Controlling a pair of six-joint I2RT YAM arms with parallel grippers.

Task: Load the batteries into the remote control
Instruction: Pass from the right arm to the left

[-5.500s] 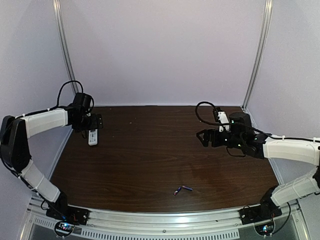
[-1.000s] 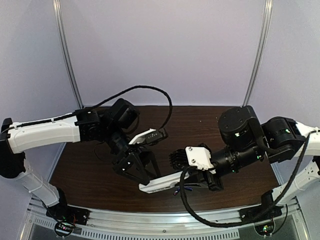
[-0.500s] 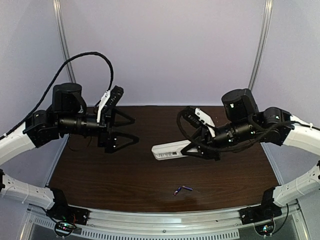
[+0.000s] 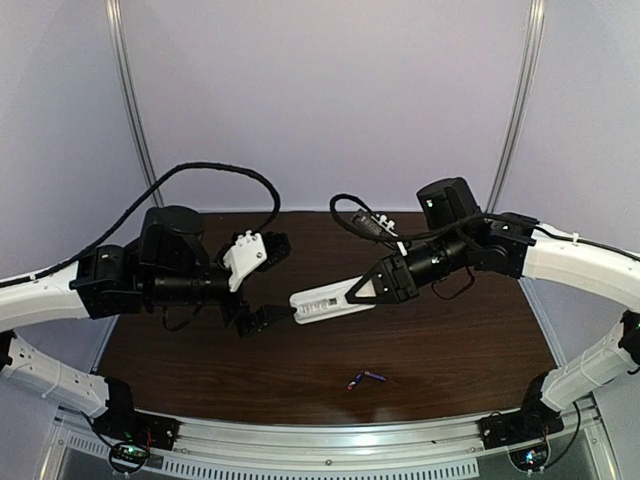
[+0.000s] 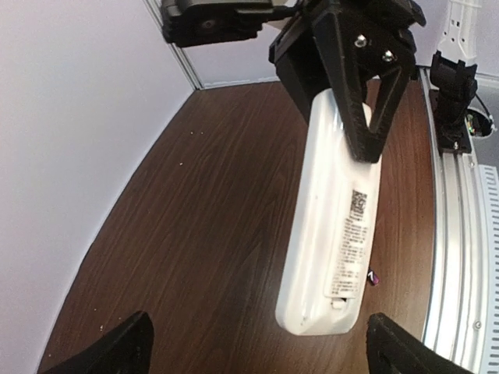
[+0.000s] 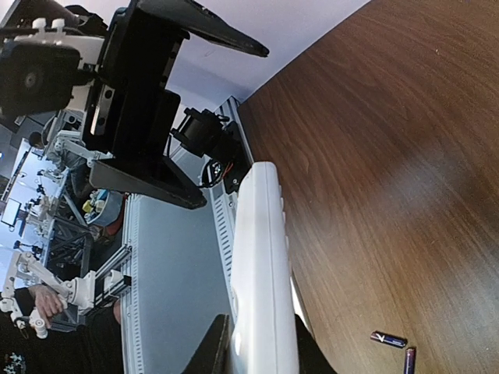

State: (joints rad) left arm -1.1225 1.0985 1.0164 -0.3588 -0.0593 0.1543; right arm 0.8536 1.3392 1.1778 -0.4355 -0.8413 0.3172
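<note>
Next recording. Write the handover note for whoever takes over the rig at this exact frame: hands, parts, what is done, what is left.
Right hand: shut on the remote control, holding it in the air over the table with its free end toward the left arm.
Left hand: open and empty, fingers on either side of that free end, not touching it.
Batteries: both lie close together on the table near the front edge.
Done: the remote is off the table.
Left: the labelled face shows no open compartment. Open it, then pick up and seat both batteries.
</note>
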